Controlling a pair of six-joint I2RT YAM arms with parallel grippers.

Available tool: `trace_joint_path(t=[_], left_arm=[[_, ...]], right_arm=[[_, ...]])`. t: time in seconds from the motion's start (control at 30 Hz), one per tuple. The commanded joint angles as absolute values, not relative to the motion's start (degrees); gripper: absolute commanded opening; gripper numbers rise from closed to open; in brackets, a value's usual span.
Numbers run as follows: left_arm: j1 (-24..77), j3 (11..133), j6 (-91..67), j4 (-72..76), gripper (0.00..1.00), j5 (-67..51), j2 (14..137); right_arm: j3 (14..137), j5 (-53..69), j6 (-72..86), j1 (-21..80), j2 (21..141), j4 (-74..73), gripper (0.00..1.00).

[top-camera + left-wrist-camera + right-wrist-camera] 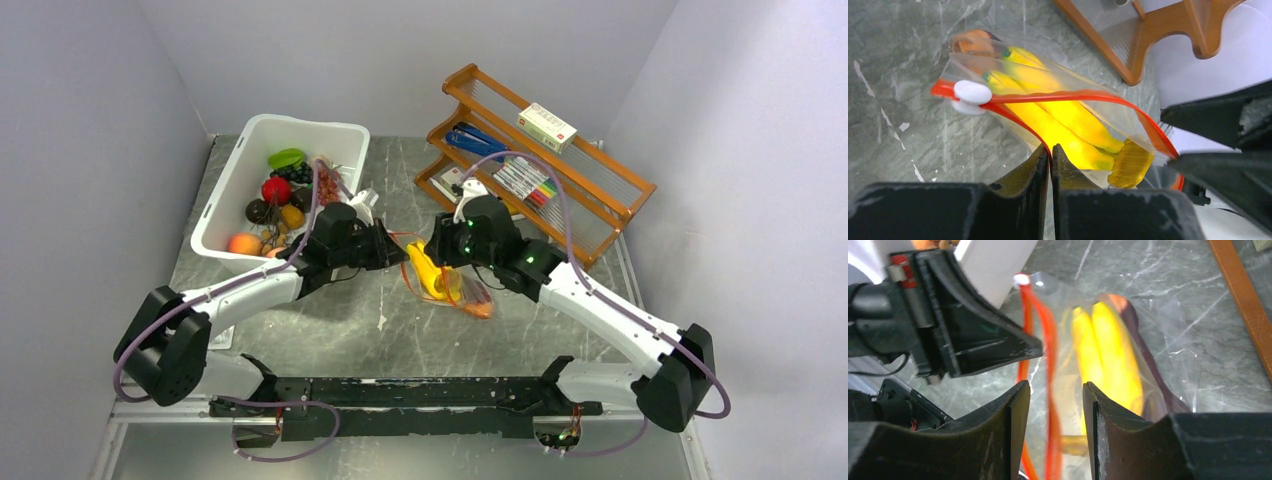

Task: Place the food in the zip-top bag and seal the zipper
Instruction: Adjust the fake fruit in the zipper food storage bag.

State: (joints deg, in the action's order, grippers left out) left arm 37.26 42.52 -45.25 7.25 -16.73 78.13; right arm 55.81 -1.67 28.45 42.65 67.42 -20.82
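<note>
Left gripper (1050, 152): black two-finger tool, clenched on the near lip of the bag's mouth, with no gap showing between the fingers
Right gripper (1055, 385): fingers spread apart, and the orange-red strip runs through the gap without being pinched
Clear flat plastic zip-top bag (1058, 80): held by the left gripper only at mid-table, its mouth pulled open; whether its lower end rests on the table cannot be told
Thin orange-red zipper strip (1088, 95): parted into two lips, joined only at the small white slider tab (972, 93) at one end
Yellow plastic banana bunch (1063, 117): inside the bag
Dark red-brown orange-rimmed slab (1143, 350): inside the bag, behind the bananas
Hard to make out: the slab is blurred through the film, and the grippers cover the bag's mouth in the top view
White rectangular plastic bin (225, 215): far left, beyond the left gripper, holding a red round fruit (276, 190), dark grapes (297, 173) and an orange round fruit (243, 243); other pieces in it are cut off by the arm and its cable
Orange-brown wooden rack (600, 200): far right, holding coloured markers (527, 183) and a small white box (547, 127)
Surface: grey marbled tabletop (350, 330)
Room: plain pale grey walls (400, 60) on three sides
</note>
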Motion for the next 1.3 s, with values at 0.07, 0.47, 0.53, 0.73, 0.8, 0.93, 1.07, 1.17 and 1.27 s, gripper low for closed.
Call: trace_joint_path(t=[0.07, 0.47, 0.53, 0.73, 0.8, 0.93, 1.07, 1.17, 1.27], left_arm=[[37.7, 44.9, -45.1, 8.8, 0.07, -16.3, 76.9], [37.7, 45.6, -44.6, 8.2, 0.07, -16.0, 77.8], [37.7, 45.3, -44.8, 8.4, 0.07, -15.5, 77.7], [37.6, 50.1, -42.9, 5.1, 0.07, -16.0, 77.1], [37.6, 55.0, -40.1, 0.6, 0.07, -16.1, 76.5], [37.7, 58.3, -39.4, -0.7, 0.07, -17.2, 73.1], [37.7, 59.2, -39.0, -3.2, 0.07, -17.1, 71.0], [37.9, 61.2, -38.0, -7.2, 0.07, -16.5, 71.2], [37.8, 61.8, -36.2, -9.5, 0.07, -15.3, 71.3]], right_arm=[[62.9, -12.4, 25.1, 50.6, 67.8, -28.9, 0.46], [67.1, -18.1, 19.6, 52.3, 76.1, -33.5, 0.47], [66.7, -19.7, 20.0, 52.2, 78.3, -33.4, 0.46], [74.7, -26.0, 19.7, 52.3, 81.0, -37.2, 0.00], [78.9, -24.1, 21.6, 52.4, 79.0, -38.3, 0.00], [78.7, -15.8, 27.2, 52.5, 71.8, -35.3, 0.00], [67.8, -17.5, 29.1, 52.3, 68.2, -28.4, 0.00], [59.6, -20.1, 28.5, 51.2, 68.4, -19.7, 0.00], [62.4, -15.7, 31.5, 51.6, 68.0, -20.2, 0.00]])
